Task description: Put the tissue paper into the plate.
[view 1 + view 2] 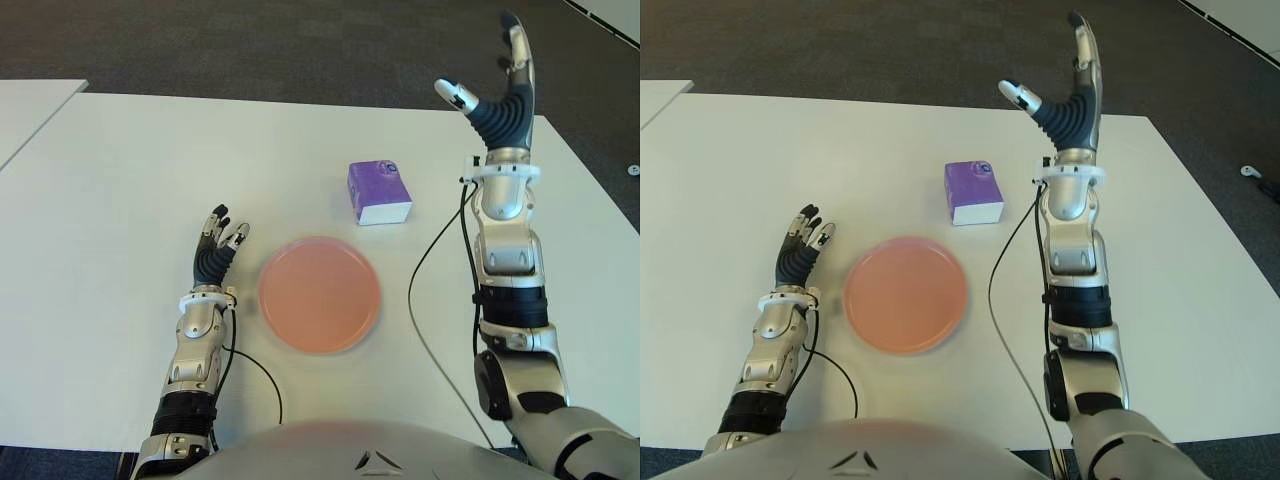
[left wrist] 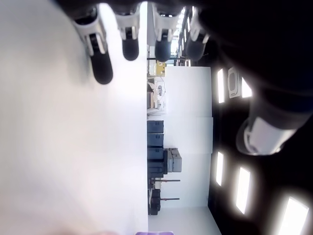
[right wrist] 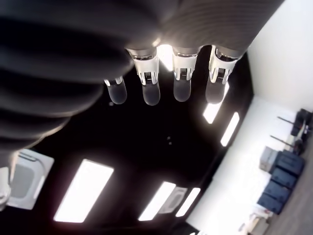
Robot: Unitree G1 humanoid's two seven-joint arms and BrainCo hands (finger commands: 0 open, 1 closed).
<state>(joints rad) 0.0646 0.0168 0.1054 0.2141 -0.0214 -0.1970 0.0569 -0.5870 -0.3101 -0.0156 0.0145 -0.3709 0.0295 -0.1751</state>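
Purple tissue pack [image 1: 379, 192] lies mid-desk [image 1: 120, 180], just beyond the pink plate [image 1: 319, 294] near the front edge. Right hand [image 1: 495, 85] is raised over the far right edge, fingers spread and empty; its wrist view shows fingertips, ceiling lights and a wall. Left hand [image 1: 218, 243], relaxed and empty, shows left of the plate.

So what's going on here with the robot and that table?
Nothing is being held yet. The purple tissue pack sits on the white table, just beyond the empty pink plate. The right robot hand is raised open, to the right of the pack. The left robot hand shows open beside the plate's left edge.
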